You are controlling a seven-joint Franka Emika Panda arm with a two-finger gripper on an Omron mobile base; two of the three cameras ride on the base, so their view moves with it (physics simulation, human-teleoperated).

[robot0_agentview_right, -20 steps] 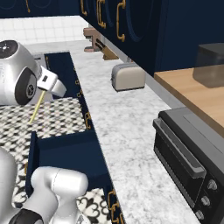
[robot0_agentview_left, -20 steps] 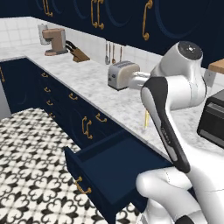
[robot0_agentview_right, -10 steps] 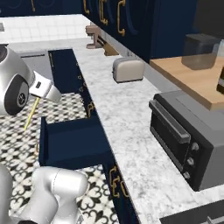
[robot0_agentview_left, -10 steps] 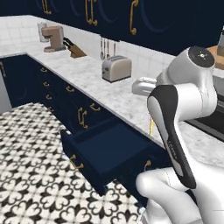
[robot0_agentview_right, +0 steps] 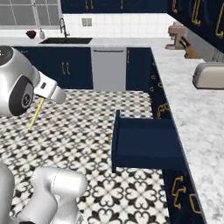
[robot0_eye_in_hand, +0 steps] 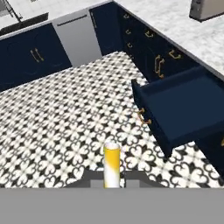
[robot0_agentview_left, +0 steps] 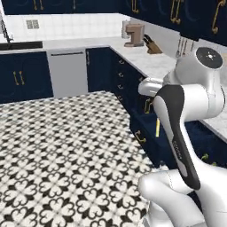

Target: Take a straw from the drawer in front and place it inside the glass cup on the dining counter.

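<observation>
The jaws of the gripper (robot0_eye_in_hand: 112, 183) are clenched on the straw (robot0_eye_in_hand: 112, 164), away from the open drawer (robot0_eye_in_hand: 183, 111); it looks light, thin, probably slippery, best held near one end.

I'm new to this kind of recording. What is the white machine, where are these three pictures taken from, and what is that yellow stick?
It is a white robot arm on a driving base in a rendered kitchen. Two pictures come from cameras on the base, behind the arm to its left and right. The third looks along its tool, which is shut on a pale-yellow straw. The navy drawer stands pulled out below the marble worktop, where a toaster sits.
</observation>
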